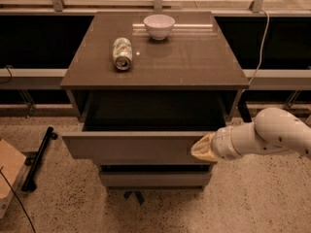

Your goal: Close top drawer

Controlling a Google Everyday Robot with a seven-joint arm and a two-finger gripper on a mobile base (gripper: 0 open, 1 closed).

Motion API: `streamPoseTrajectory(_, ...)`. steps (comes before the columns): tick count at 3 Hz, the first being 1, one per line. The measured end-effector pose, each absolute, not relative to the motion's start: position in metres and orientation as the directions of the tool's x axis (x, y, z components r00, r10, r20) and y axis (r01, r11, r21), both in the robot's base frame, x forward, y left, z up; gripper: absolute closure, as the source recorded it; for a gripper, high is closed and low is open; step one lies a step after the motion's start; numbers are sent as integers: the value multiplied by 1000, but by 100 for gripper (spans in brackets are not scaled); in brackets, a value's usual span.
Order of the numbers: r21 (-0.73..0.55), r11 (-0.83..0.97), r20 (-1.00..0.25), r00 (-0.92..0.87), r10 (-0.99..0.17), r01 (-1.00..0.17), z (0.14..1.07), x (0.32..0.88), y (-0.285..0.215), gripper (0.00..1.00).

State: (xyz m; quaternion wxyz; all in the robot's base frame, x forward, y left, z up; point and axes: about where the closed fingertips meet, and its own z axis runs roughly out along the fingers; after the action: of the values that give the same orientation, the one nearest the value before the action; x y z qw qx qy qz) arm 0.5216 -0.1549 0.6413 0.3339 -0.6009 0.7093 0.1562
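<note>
The top drawer (131, 147) is pulled out from the grey-brown cabinet. Its flat handleless front faces me and its inside is dark. My gripper (201, 148) reaches in from the right on a white arm (272, 135). Its pale tip rests against the right end of the drawer's front panel.
On the tabletop (194, 57) a tipped can (122, 53) lies left of centre and a white bowl (159, 26) stands at the back. A lower drawer front (155, 179) sits beneath. A black bar (38, 157) and a cardboard box (9, 171) lie on the floor at left.
</note>
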Motion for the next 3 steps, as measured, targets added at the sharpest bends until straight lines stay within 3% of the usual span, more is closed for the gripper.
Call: streamPoseTrajectory(3,-220,224,-683,-14,-730,-949,647,545,-147,31)
